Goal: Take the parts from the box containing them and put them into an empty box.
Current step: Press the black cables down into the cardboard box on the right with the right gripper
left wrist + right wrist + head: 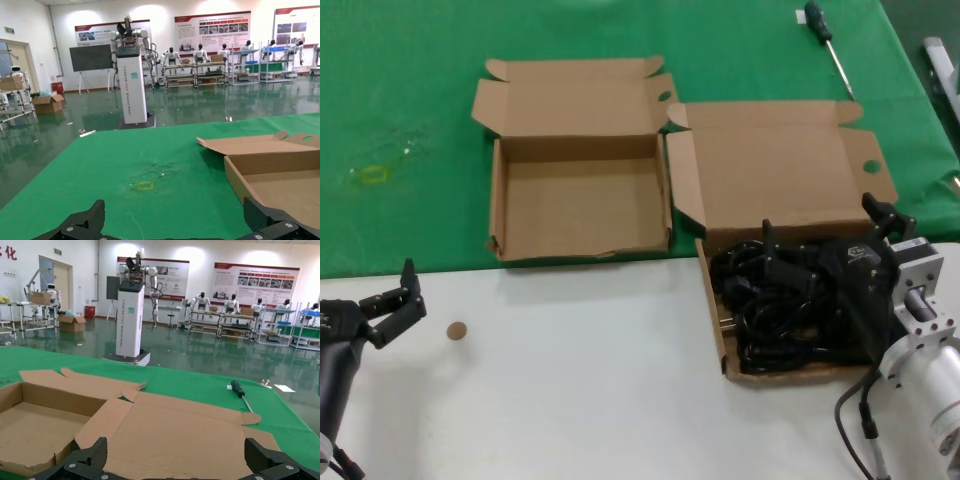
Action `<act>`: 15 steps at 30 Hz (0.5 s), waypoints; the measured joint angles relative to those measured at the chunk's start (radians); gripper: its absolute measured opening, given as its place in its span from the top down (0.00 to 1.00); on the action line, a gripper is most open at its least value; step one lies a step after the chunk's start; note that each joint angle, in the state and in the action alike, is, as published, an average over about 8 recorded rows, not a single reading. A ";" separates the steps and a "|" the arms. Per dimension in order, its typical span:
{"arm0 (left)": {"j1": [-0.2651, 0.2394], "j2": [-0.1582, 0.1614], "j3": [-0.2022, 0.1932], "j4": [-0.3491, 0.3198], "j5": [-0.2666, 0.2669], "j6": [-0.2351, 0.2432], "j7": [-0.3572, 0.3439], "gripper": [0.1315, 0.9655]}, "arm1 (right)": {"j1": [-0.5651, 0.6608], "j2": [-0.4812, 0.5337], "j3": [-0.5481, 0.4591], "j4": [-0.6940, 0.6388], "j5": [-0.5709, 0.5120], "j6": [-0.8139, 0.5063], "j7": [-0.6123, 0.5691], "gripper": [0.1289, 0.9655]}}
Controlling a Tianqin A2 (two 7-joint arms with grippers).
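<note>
The larger cardboard box with its broad lid panel sits at the right and holds a tangle of black cable parts. My right gripper hovers over this box, open and empty, with its fingers above the parts. In the right wrist view the open right gripper faces the lid panel. The smaller empty box lies to the left and also shows in the right wrist view and the left wrist view. My left gripper is open and idle over the white table at the near left.
A screwdriver lies on the green cloth behind the larger box, also in the right wrist view. A small brown disc lies on the white table. A yellow mark is on the cloth.
</note>
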 joint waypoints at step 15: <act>0.000 0.000 0.000 0.000 0.000 0.000 0.000 0.00 | 0.000 0.000 0.000 0.000 0.000 0.000 0.000 0.00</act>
